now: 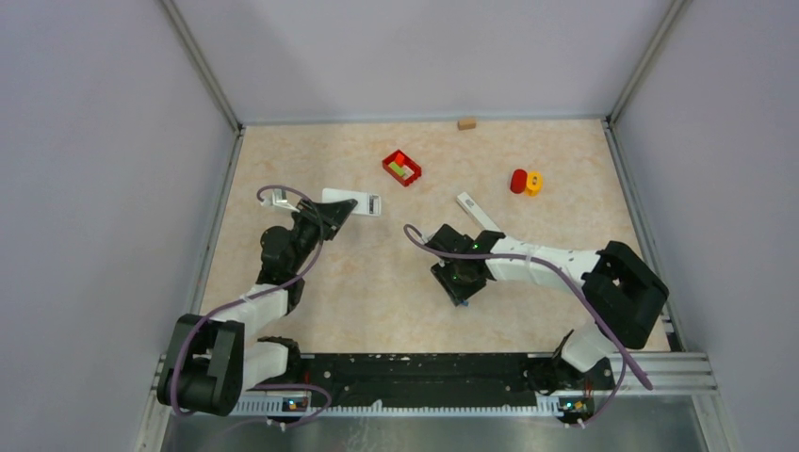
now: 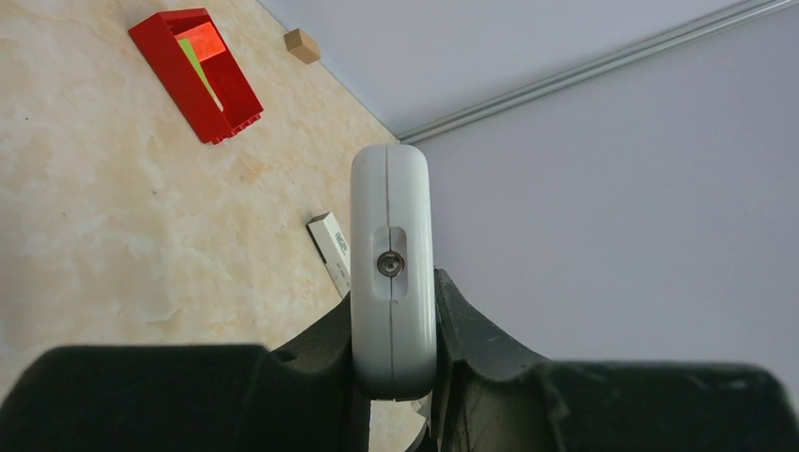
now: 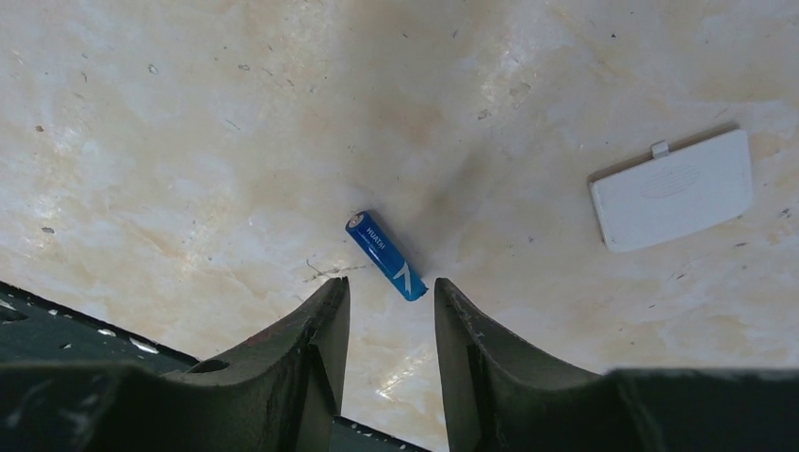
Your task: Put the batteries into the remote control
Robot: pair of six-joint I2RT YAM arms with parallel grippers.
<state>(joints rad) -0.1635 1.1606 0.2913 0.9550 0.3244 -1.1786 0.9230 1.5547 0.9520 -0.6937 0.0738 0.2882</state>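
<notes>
Red open bin (image 1: pixel 388 167) upper centre of top view, green and red pieces inside. Small wooden block (image 1: pixel 466 123) top centre, at far table edge, well apart from bin. Red cylinder (image 1: pixel 518 181) upper right, yellow piece (image 1: pixel 534 183) just beside it. Beige marbled tabletop (image 1: pixel 377 301). Pale grey walls (image 1: pixel 94 141) around.

batt (image 3: pixel 386 256) on table (image 3: pixel 188 113) | cover (image 3: pixel 673 188) R of batt, apart | remote (image 2: pixel 392 217) in L gripper (image 2: pixel 393 299)

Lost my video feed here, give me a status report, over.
Left gripper shut on white remote. Right gripper open over blue battery on table, not gripped. Battery cover lies apart; nothing in the way.
</notes>
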